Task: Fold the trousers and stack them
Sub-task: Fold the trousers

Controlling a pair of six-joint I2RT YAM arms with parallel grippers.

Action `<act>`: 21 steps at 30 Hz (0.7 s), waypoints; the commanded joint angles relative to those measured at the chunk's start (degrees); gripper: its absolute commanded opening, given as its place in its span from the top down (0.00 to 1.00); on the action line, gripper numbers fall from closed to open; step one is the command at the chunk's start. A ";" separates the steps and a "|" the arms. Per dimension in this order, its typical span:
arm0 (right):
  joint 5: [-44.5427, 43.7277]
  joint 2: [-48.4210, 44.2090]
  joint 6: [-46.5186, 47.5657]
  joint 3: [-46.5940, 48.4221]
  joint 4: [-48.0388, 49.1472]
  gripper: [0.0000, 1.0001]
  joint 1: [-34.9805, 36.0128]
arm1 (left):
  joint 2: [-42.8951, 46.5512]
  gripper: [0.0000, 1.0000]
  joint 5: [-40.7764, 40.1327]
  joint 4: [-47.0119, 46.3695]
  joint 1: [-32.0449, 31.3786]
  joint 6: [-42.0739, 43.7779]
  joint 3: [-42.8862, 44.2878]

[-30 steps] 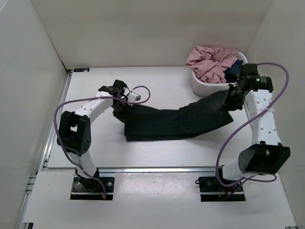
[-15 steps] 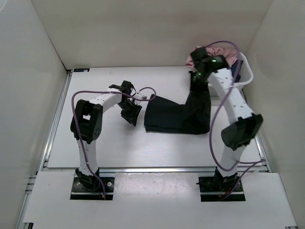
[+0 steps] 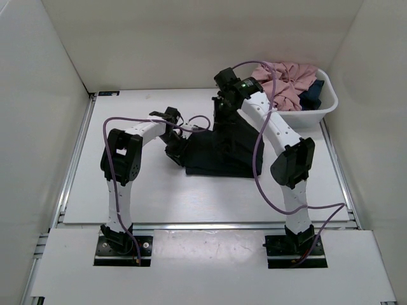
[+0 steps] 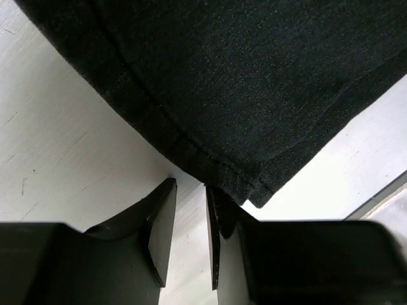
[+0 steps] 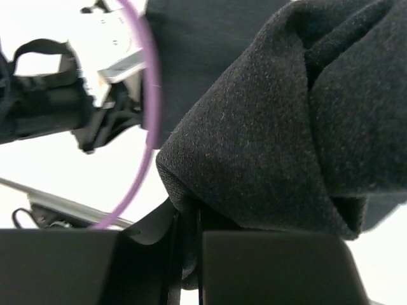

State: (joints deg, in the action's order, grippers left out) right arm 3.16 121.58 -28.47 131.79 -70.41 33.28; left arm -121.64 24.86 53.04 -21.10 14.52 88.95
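The black trousers (image 3: 219, 155) lie as a folded bundle on the white table, mid-view from above. My right gripper (image 3: 222, 117) stands over their far left part, shut on a bunched fold of black fabric (image 5: 286, 127); in its wrist view the cloth is pinched between the jaws of the right gripper (image 5: 187, 213). My left gripper (image 3: 177, 151) sits low at the bundle's left edge. In its wrist view the left gripper (image 4: 191, 184) has its jaws a little apart with bare table between them, and the trousers' hem (image 4: 241, 76) lies just past the fingertips.
A white basket (image 3: 327, 105) at the back right holds a pink garment (image 3: 283, 79) and a small dark blue cloth (image 3: 313, 95). Purple cables (image 3: 257, 149) loop off both arms. White walls enclose the table on three sides.
My right gripper has carried the trouser end from beside the basket leftward over the rest, folding the garment shorter. My left gripper closed its jaws a little and now sits at the left edge.
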 commanded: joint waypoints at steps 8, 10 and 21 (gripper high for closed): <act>16.79 4.63 -2.29 -0.48 19.60 0.88 5.39 | -3.86 0.68 -0.08 -2.06 -0.43 0.24 -0.70; 19.41 6.03 -2.29 -0.48 20.92 0.69 5.39 | -3.34 0.68 -0.08 -2.06 -0.43 0.77 -1.23; 27.36 -2.89 8.84 -8.09 25.51 0.18 6.01 | 2.98 0.61 -8.68 2.25 9.58 0.24 -0.70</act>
State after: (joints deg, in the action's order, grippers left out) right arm 27.14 128.68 -26.46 127.00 -48.97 38.24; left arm -121.89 24.53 55.11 -15.42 12.78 89.45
